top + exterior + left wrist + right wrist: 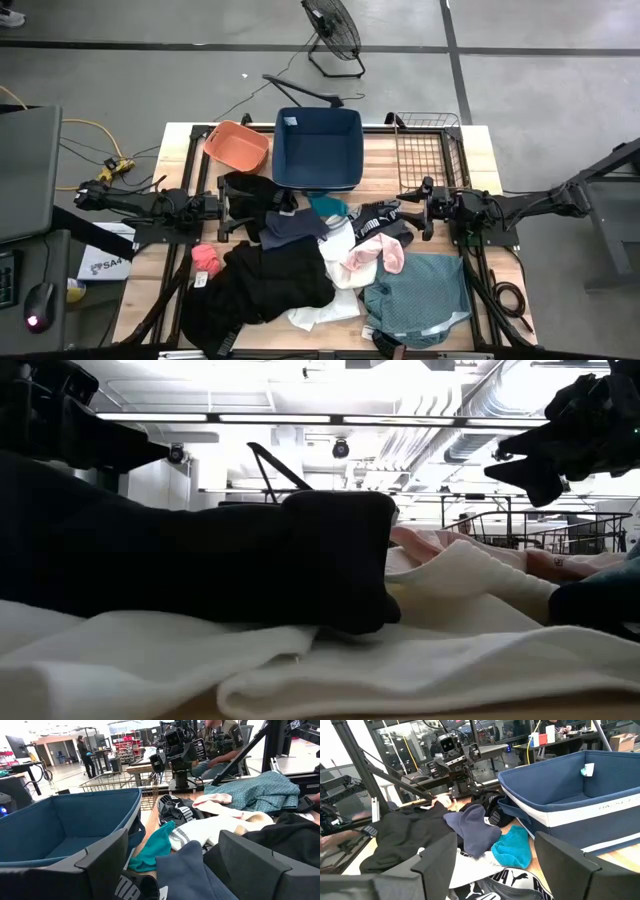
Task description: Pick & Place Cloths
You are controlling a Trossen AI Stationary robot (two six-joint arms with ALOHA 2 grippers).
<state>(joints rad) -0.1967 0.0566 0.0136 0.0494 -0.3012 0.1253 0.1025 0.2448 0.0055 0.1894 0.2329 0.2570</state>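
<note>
Many soft, rumpled cloths (330, 265) cover the middle and near part of the wooden table (480, 160), leaving bare wood along the side edges and by the wire rack (425, 150). Behind the pile stand a rigid navy tub (318, 148) and an orange basin (237, 146). The left gripper (238, 207) and right gripper (402, 215) hover at opposite sides of the heap, fingers spread apart, each empty.

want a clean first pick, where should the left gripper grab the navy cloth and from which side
Grip the navy cloth on its raised rounded fold, coming from above on the left gripper's side. That hump stands proud of the pile in both wrist views, so open fingers can likely pinch it without catching the teal scrap beside it.
</note>
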